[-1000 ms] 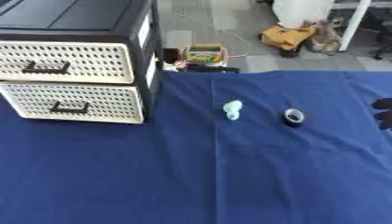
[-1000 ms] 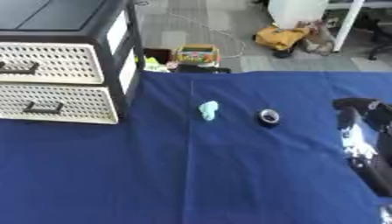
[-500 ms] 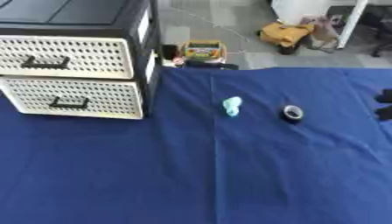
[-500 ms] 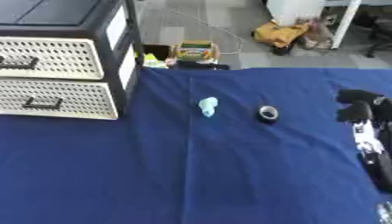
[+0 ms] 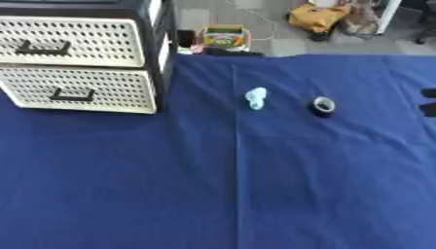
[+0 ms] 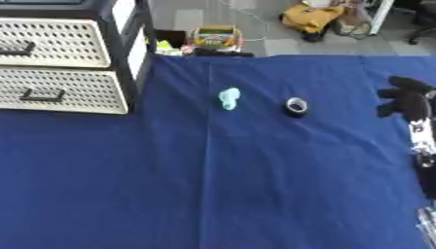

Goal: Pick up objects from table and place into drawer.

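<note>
A small pale turquoise object (image 5: 255,97) lies on the blue-clothed table (image 5: 213,185), a little past its middle. Just right of it rests a black tape roll (image 5: 323,105). At the far left stands a drawer unit (image 5: 157,58) with two cream perforated drawers, the upper drawer (image 5: 72,41) and the lower drawer (image 5: 81,90); both are closed and have black handles. My right hand (image 6: 405,97) comes in along the right edge, level with the tape roll and well to its right, open and holding nothing. My left hand shows in neither view.
Beyond the table's far edge (image 5: 298,54) the floor holds a colourful box (image 5: 224,36) and a yellow bag (image 5: 319,14). The blue cloth stretches bare from the two objects to the near edge.
My right hand has hardly moved at the right edge, and is still at the level of the tape roll. The camera has also tilted, shifting the whole picture upward.
</note>
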Robot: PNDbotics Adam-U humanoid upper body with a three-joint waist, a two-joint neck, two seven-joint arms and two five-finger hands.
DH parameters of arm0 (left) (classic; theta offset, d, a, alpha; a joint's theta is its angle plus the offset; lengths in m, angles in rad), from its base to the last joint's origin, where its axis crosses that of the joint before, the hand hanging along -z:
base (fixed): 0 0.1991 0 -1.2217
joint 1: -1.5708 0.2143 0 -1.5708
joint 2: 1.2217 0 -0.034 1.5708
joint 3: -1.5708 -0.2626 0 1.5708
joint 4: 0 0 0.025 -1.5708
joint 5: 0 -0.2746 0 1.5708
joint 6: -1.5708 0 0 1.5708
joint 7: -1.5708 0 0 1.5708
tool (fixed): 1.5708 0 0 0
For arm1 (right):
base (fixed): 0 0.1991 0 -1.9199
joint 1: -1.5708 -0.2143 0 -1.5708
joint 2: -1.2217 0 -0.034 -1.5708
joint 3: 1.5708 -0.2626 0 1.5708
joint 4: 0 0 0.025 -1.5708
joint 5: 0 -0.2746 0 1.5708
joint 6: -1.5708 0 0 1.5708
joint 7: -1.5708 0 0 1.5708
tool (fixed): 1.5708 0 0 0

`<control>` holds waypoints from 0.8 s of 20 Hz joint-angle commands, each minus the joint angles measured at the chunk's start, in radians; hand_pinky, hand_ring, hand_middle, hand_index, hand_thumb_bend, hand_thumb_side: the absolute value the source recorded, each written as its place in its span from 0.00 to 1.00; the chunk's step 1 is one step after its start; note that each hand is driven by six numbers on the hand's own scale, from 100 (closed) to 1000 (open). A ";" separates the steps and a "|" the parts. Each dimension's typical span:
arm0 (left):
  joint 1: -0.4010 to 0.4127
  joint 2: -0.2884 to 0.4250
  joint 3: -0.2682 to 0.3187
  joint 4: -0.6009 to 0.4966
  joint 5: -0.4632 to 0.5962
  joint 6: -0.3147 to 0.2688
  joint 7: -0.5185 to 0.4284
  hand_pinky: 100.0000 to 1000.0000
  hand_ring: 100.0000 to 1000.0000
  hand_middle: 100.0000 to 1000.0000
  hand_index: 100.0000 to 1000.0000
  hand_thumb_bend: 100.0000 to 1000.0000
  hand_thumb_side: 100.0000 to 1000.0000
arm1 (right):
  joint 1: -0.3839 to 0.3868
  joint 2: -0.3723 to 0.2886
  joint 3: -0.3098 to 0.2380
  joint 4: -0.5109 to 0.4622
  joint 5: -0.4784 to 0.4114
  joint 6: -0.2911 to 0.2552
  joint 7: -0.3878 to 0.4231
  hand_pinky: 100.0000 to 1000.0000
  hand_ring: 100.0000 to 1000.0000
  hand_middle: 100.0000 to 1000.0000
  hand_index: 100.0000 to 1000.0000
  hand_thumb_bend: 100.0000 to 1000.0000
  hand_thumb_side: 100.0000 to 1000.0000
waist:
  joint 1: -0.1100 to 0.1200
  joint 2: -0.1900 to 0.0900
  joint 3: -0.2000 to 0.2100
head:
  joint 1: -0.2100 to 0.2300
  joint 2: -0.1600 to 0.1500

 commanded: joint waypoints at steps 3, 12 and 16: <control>-0.025 0.067 0.028 -0.014 -0.002 0.000 -0.048 0.54 0.29 0.35 0.73 0.00 0.37 | -0.004 -0.007 -0.003 -0.016 -0.004 -0.008 0.007 0.59 0.69 0.38 0.77 0.08 0.94 | -0.003 -0.013 0.005 | 0.011 -0.035; -0.107 0.147 0.014 -0.014 0.012 0.006 -0.212 0.56 0.31 0.38 0.77 0.00 0.43 | -0.003 -0.001 0.002 -0.016 0.013 0.005 0.010 0.58 0.69 0.37 0.76 0.08 0.93 | -0.009 -0.003 0.027 | -0.002 -0.081; -0.143 0.184 -0.031 -0.014 0.015 0.013 -0.273 0.56 0.33 0.39 0.78 0.00 0.48 | -0.004 -0.001 0.004 -0.016 0.014 0.012 0.009 0.58 0.69 0.36 0.76 0.07 0.92 | -0.009 -0.002 0.037 | -0.021 -0.094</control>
